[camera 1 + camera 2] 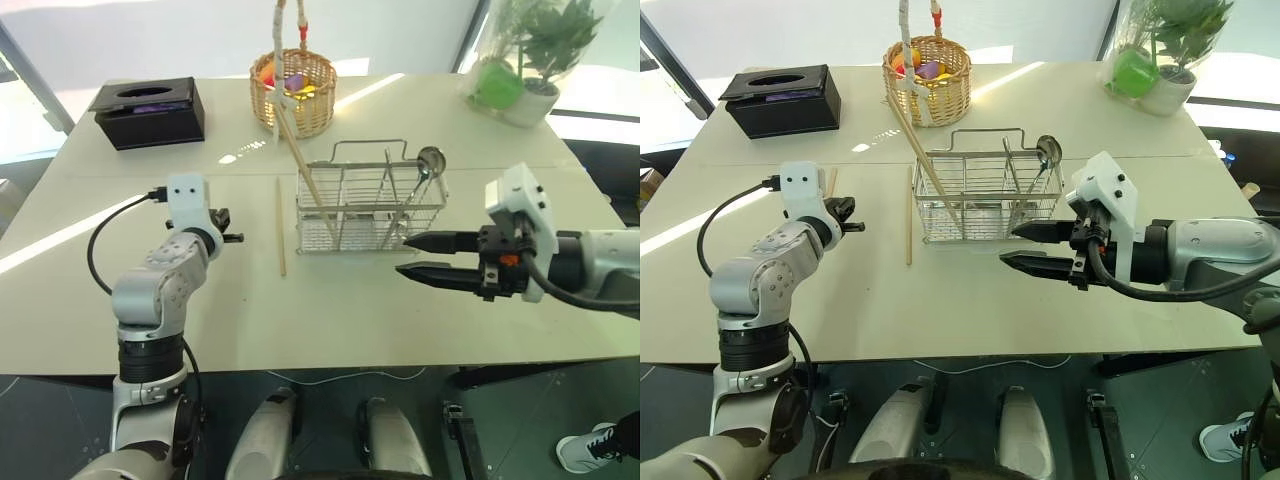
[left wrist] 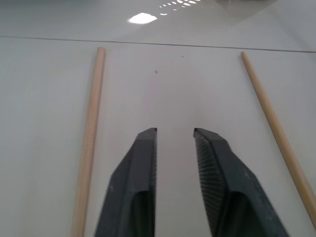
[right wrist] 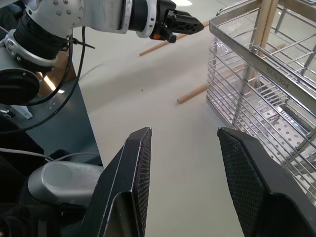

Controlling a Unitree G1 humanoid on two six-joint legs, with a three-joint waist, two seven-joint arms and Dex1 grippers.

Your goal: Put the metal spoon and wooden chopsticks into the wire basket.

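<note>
Your left gripper (image 2: pixel 175 133) hangs low over the pale table (image 1: pixel 400 320) with its two black fingers parted and nothing between them; in its wrist view two wooden chopsticks lie flat on the table ahead of it, one (image 2: pixel 89 143) on each side (image 2: pixel 276 133) of the fingertips, both running lengthwise away from the gripper, roughly along its pointing line, neither touching a finger; in the head view one of these (image 1: pixel 281 225) lies between the gripper and the wire basket (image 1: pixel 370 205), just beside the basket's near left corner. A third chopstick (image 1: pixel 300 165) already stands tilted in the basket's left compartment, leaning up and away toward a round wicker basket (image 1: pixel 293 92); the metal spoon (image 1: pixel 428 165) stands in the right end, bowl upward. Your right gripper (image 1: pixel 405 256) hovers in front of the basket's right end, fingers apart and empty, pointing toward the left. The loose sticks lie on the left arm's side, so it is likely the better arm for them; a grasp across a stick probably calls for shifting the gripper sideways over it, with little or no turn of the wrist.
</note>
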